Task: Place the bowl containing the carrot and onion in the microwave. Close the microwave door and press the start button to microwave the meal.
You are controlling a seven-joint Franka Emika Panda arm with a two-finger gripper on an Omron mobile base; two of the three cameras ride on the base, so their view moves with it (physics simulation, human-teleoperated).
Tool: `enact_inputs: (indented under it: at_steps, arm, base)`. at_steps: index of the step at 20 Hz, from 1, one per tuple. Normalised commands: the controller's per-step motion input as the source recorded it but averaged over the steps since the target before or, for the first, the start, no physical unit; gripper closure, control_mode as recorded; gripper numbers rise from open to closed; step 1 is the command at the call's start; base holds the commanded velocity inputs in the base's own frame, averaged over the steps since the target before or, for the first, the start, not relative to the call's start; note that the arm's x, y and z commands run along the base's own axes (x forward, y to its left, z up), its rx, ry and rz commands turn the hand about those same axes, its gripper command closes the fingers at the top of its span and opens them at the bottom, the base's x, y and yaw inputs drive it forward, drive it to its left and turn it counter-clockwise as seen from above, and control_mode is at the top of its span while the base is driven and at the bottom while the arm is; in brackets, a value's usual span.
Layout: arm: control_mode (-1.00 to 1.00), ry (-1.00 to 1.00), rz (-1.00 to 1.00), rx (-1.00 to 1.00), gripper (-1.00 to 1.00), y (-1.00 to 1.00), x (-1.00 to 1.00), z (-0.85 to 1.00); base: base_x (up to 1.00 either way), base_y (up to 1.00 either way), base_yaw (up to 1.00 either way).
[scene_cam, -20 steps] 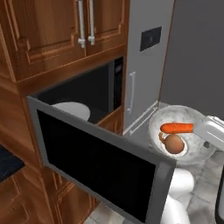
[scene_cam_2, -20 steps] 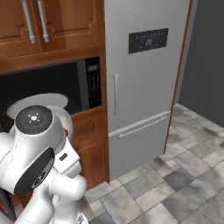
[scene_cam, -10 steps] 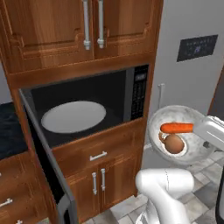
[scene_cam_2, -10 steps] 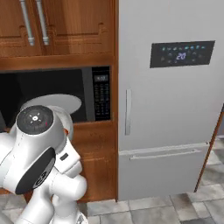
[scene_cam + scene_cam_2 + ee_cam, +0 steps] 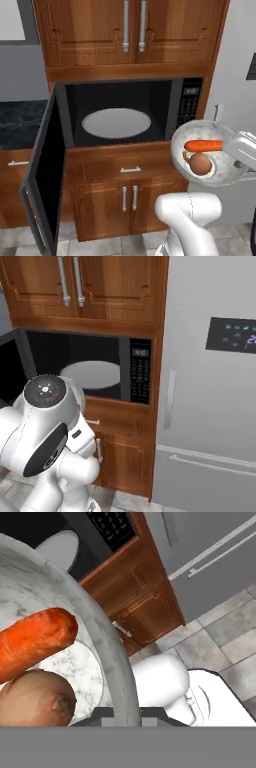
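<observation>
Left base view, carrot (image 5: 203,145) lying crosswise (level), beside onion (image 5: 199,163)

1. Brown wooden upper cabinets (image 5: 132,32) with two vertical metal handles fill the wall's top.
2. Lower wooden cabinet doors (image 5: 127,200) sit below a drawer (image 5: 129,169).
3. A grey refrigerator (image 5: 210,406) stands just right of the cabinets, display panel (image 5: 232,335) lit.
4. A dark surface (image 5: 20,122) lies left of the cabinets.
5. Grey floor tiles (image 5: 220,624) lie below.
</observation>
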Motion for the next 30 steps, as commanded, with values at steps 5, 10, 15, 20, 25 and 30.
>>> enact_inputs:
  at_steps: [5, 10, 15, 20, 25, 30]
  arm:
    - [1.0, 0.0, 0.0, 0.0, 1.0, 0.0, 0.0, 0.0]
    - [1.0, 0.0, 0.0, 0.0, 1.0, 0.0, 0.0, 0.0]
    - [1.0, 0.0, 0.0, 0.0, 1.0, 0.0, 0.0, 0.0]
    - [1.0, 0.0, 0.0, 0.0, 1.0, 0.0, 0.0, 0.0]
    - [1.0, 0.0, 0.0, 0.0, 1.0, 0.0, 0.0, 0.0]
    - [1.0, 0.0, 0.0, 0.0, 1.0, 0.0, 0.0, 0.0]
  base:
    - [-0.13, 0.2, 0.48]
    - [-0.29, 0.22, 0.37]
    - [-0.47, 0.42, 0.32]
    - [-0.19, 0.32, 0.24]
    - [0.21, 0.0, 0.04]
    - [0.44, 0.0, 0.0]
